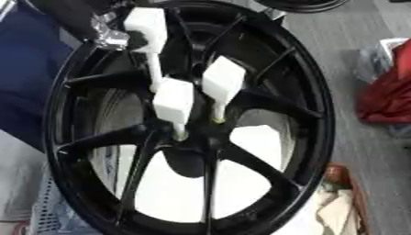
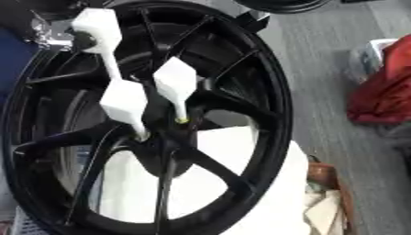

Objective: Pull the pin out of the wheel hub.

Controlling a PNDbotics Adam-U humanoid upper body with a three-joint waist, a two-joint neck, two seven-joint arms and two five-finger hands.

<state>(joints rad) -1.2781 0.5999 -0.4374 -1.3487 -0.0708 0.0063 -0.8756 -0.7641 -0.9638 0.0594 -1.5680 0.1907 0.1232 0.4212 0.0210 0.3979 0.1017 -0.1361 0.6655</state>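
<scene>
A black spoked wheel [image 1: 319, 114] fills the view, its hub [image 1: 195, 140] near the centre. Two white pins with blocky handles stand in the hub: one [image 1: 173, 102] at the left, one [image 1: 222, 79] to its right. A third white pin [image 1: 146, 27] hangs higher at the upper left, its thin shaft ending above the left pin, clear of the hub. My left hand [image 1: 108, 36], black with silver parts, comes in from the upper left corner and is shut on this pin's handle; the fingers are mostly hidden behind it. My right hand does not show.
A red cloth [image 1: 389, 96] lies on the grey floor at the right. A brown object [image 1: 337, 175] and pale fabric [image 1: 341, 211] sit at the lower right. Another dark wheel [image 1: 305, 4] is at the top edge. Blue material [image 1: 24, 69] lies left of the wheel.
</scene>
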